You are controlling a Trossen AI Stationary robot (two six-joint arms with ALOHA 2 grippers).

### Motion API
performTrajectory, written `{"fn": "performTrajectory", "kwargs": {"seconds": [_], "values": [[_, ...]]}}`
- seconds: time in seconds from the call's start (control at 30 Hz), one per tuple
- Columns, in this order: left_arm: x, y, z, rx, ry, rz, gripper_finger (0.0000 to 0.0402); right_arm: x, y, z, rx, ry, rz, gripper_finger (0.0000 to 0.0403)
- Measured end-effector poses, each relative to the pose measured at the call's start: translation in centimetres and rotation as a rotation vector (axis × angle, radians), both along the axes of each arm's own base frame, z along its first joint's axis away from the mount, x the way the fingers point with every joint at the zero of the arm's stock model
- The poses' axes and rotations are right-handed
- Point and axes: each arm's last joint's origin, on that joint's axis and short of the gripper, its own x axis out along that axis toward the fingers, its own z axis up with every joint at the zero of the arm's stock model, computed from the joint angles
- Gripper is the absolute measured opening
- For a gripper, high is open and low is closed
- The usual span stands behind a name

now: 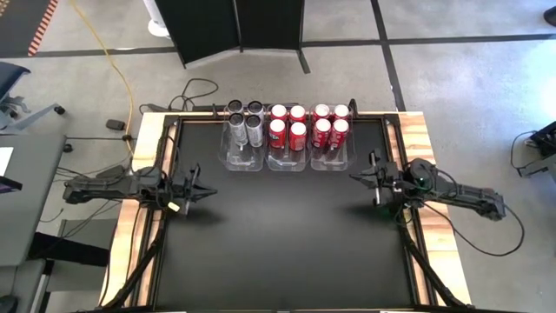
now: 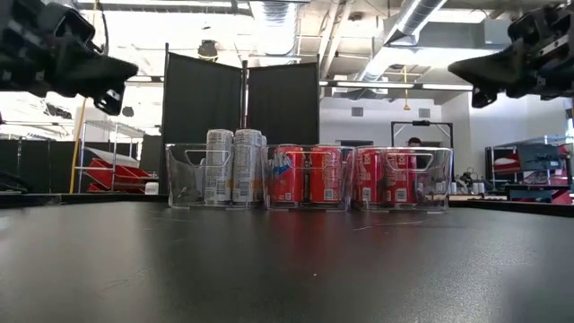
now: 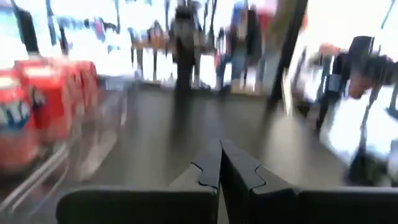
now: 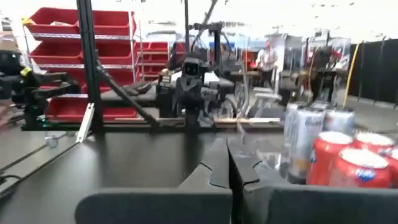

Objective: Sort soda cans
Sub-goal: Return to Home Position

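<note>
The soda cans stand upright in three clear bins along the table's far edge. The left bin (image 1: 244, 159) holds several silver-grey cans (image 1: 244, 121). The middle bin (image 1: 287, 160) and the right bin (image 1: 330, 158) each hold several red cans (image 1: 287, 123) (image 1: 331, 123). The low view shows the grey cans (image 2: 232, 166) left of the red ones (image 2: 345, 175). My left gripper (image 1: 211, 190) hovers shut at the table's left side, pointing level toward the right. My right gripper (image 1: 354, 177) hovers shut at the right side, pointing left. Neither is near a can.
The black table top (image 1: 287, 235) lies bare between the two arms and toward the near edge. Wooden borders (image 1: 148, 156) run along the table's sides. Beyond the far edge stand dark partition panels (image 2: 242, 99), with people farther back in the room.
</note>
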Motion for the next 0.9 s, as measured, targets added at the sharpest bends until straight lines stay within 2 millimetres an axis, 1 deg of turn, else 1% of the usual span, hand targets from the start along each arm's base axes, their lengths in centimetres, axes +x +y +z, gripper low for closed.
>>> {"fn": "performTrajectory", "kwargs": {"seconds": [0.07,0.13,0.23,0.4,0.57,0.67,0.9], "values": [[0.4,0.0,-0.6,-0.047,-0.072,0.004,0.0,-0.1,-0.1,0.1,-0.021,-0.008,-0.012,0.0],[0.4,-0.1,0.1,-0.028,-0.142,0.0,0.0,0.0,-0.2,0.0,-0.027,0.0,-0.018,0.0],[0.2,0.0,0.2,0.018,-0.099,0.006,0.0,-0.1,-0.2,0.0,-0.032,0.003,-0.011,0.0],[0.1,0.0,0.2,0.029,-0.058,0.008,0.0,-0.1,-0.4,0.0,-0.016,-0.004,-0.013,0.0],[0.1,-0.1,0.1,0.047,-0.067,-0.004,0.0,-0.2,-0.4,0.3,0.007,-0.03,0.011,0.0],[0.4,-0.2,-0.7,0.016,-0.083,-0.039,0.0,-0.2,-0.5,0.2,0.008,-0.025,0.01,0.0],[0.5,-0.2,-0.7,0.077,-0.093,-0.039,0.0,-0.1,-0.3,0.3,0.011,-0.032,0.032,0.0]]}}
